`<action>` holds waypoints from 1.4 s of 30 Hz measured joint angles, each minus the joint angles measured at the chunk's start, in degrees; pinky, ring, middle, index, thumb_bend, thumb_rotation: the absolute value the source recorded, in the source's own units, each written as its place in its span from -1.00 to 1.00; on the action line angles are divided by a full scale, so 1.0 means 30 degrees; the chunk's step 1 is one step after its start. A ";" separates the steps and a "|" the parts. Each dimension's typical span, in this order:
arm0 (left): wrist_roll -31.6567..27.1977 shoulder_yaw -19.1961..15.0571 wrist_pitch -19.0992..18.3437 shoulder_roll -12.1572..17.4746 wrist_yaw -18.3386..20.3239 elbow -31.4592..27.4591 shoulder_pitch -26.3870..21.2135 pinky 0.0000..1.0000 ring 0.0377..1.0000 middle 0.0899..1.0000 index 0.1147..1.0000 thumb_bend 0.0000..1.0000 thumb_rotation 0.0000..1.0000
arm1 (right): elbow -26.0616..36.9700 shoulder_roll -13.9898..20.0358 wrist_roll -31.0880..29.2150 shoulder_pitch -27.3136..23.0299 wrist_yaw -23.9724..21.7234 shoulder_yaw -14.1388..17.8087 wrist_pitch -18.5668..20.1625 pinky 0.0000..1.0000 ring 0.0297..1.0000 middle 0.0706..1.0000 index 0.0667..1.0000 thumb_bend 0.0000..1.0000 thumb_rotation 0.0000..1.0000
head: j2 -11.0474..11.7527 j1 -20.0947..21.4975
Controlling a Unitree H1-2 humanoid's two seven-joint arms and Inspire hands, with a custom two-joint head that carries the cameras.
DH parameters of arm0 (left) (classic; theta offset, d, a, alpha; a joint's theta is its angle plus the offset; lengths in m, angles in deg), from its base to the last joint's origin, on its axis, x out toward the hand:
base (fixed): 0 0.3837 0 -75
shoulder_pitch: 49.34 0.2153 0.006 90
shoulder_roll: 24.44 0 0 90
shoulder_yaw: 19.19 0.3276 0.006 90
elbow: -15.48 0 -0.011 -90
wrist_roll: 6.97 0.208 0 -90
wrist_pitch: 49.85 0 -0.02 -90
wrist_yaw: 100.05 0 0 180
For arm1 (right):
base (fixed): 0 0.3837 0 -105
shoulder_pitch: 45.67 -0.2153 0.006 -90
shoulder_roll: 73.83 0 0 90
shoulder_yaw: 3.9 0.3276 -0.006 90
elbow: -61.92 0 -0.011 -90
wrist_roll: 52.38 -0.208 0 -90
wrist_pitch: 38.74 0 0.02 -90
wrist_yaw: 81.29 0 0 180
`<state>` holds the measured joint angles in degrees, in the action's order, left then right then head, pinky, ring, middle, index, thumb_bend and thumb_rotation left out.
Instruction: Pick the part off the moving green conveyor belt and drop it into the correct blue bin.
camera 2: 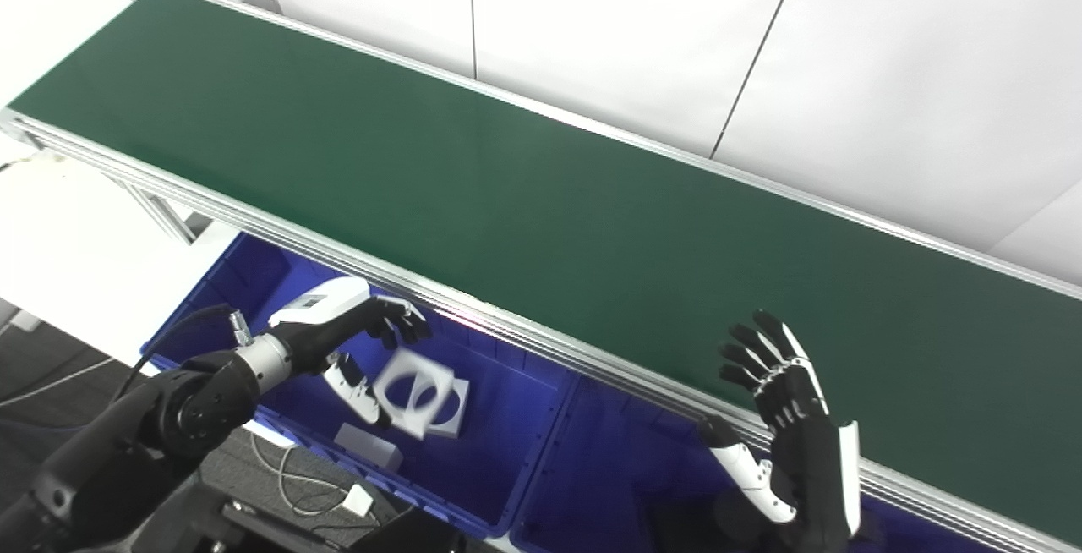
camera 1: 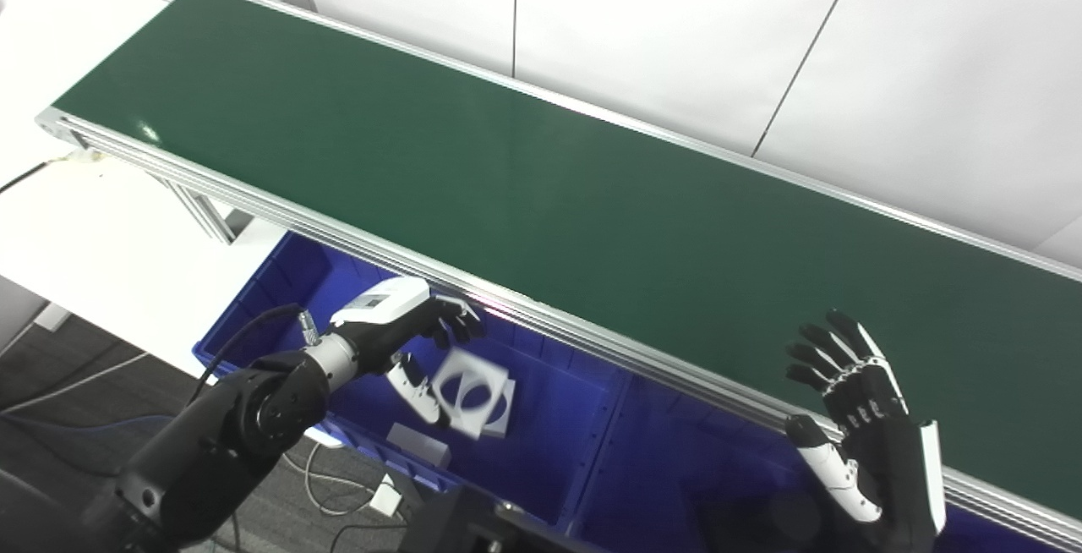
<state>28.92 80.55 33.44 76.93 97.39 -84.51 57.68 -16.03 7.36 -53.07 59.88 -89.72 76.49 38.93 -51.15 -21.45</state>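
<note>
A white square part with a round hole (camera 1: 467,391) shows blurred and tilted inside the left blue bin (camera 1: 279,282), just above a similar white part (camera 1: 500,413) lying on the bin floor. My left hand (camera 1: 406,325) hovers over this bin, fingers apart, its thumb beside the blurred part and not closed on it. My right hand (camera 1: 862,418) is raised at the near edge of the green conveyor belt (camera 1: 507,181), open with fingers spread and holding nothing. No part shows on the belt.
A second blue bin (camera 1: 676,451) sits under the belt's near rail to the right of the first. A small white block (camera 1: 418,443) lies in the left bin. Cables trail on the dark floor at lower left.
</note>
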 measured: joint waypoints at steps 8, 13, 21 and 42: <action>0.0353 0.0259 -0.0710 0.0370 0.0879 -0.0305 -0.0094 0.71 1.00 1.00 1.00 1.00 -1.00 | -0.0002 0.0006 0.0006 -0.0003 -0.0007 0.0002 0.0000 0.38 0.50 0.58 0.72 0.50 0.05 | 0.0030 0.0088; 0.0420 0.0275 -0.1146 0.0447 0.1303 -0.0711 -0.0114 0.74 0.96 1.00 0.94 0.94 -0.92 | -0.0002 0.0008 0.0005 -0.0001 -0.0007 0.0002 0.0000 0.38 0.50 0.57 0.72 0.49 0.04 | 0.0029 0.0175; -0.1974 -0.1471 -0.1271 0.0500 0.1613 -0.2934 0.0072 0.60 0.84 0.88 0.74 0.84 -0.86 | -0.0007 0.0019 0.0066 0.0037 -0.0002 0.0004 -0.0001 0.39 0.50 0.57 0.72 0.51 0.06 | 0.0264 0.0469; -1.5179 -0.4035 -0.2408 0.0279 0.3182 -0.7626 -0.0216 0.59 0.64 0.70 0.69 1.00 -0.57 | -0.0943 -0.0096 0.0515 0.0232 0.0016 -0.0132 -0.0228 0.37 0.50 0.57 0.71 0.48 0.00 | 0.2080 0.2578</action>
<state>-16.61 68.45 26.22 77.77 106.94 -107.39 57.03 -18.86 7.07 -51.53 60.57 -89.67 76.09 38.25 -44.91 -13.71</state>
